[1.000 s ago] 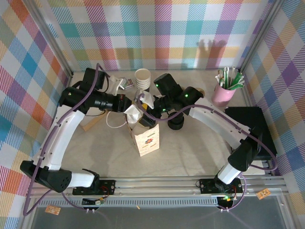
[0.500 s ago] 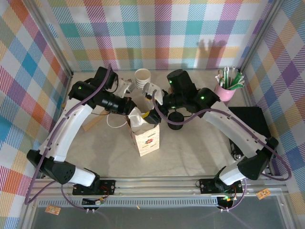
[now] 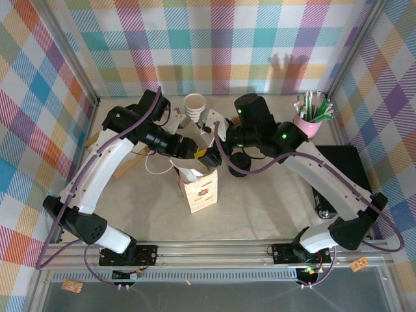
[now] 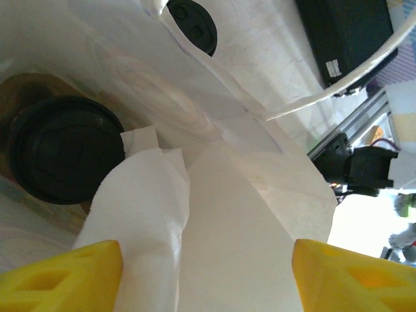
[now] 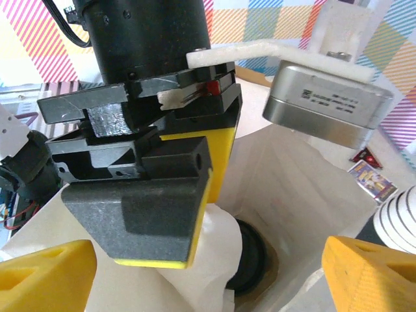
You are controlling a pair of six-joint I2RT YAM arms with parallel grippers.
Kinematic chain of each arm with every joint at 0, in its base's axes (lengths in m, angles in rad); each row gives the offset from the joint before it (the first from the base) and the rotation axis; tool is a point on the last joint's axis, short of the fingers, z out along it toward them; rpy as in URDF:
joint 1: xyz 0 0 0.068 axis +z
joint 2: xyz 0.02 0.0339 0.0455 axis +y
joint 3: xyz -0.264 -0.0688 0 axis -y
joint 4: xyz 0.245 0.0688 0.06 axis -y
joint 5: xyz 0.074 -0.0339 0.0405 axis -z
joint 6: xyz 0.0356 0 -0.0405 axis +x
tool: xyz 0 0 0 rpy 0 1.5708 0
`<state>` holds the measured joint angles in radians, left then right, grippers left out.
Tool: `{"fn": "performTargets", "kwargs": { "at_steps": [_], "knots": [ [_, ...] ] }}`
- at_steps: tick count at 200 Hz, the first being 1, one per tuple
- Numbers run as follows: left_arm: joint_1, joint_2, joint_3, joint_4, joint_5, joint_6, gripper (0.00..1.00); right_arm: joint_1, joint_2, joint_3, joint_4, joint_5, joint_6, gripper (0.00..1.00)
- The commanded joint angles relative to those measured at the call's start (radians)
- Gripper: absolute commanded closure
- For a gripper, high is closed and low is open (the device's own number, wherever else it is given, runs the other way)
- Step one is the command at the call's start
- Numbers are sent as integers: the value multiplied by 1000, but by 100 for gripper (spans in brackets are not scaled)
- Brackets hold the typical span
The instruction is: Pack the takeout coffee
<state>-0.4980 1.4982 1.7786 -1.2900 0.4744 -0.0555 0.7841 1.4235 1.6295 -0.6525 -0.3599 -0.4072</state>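
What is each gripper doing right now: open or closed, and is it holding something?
Left gripper: open, holding nothing.
Right gripper: open, holding nothing, above the paper bag.

Takeout coffee: black lid up, deep inside paper bag.

Black-jointed white arms, purple cables, yellow pincer pads.

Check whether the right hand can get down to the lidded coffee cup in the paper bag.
Probably not cleanly. The right hand hovers open above the paper bag, but the left hand crowds the same opening, and a white napkin partly covers the coffee cup at the bottom.
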Motion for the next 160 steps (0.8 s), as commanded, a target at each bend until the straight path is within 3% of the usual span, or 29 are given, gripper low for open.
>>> {"fn": "performTargets", "kwargs": {
  "at_steps": [1, 37, 58, 87, 113, 127, 142, 160],
  "knots": [
    [-11, -1, 64, -37, -27, 9, 24, -13, -41, -24, 59, 17, 17, 10],
    [-10, -6, 150, -48, -83, 1, 5, -29, -73, -46, 110, 18, 52, 10],
    [-10, -11, 190, -36, -107, -4, 2, -35, -77, -42, 114, 28, 59, 10],
    [-8, -18, 246, -14, -160, -10, 4, -43, -83, -33, 124, 40, 75, 9],
    [3, -63, 260, 84, -380, -40, 9, -56, -86, -26, 151, 99, 117, 9],
    [23, -98, 243, 153, -329, -10, 19, -78, -83, -6, 138, 13, 118, 17],
    [25, -135, 208, 195, -265, 16, 23, -74, -62, 28, 74, -58, 82, 31],
    [26, -195, 130, 211, -349, 16, 23, 26, 3, 123, -135, -79, -17, 36]
  ]
}}
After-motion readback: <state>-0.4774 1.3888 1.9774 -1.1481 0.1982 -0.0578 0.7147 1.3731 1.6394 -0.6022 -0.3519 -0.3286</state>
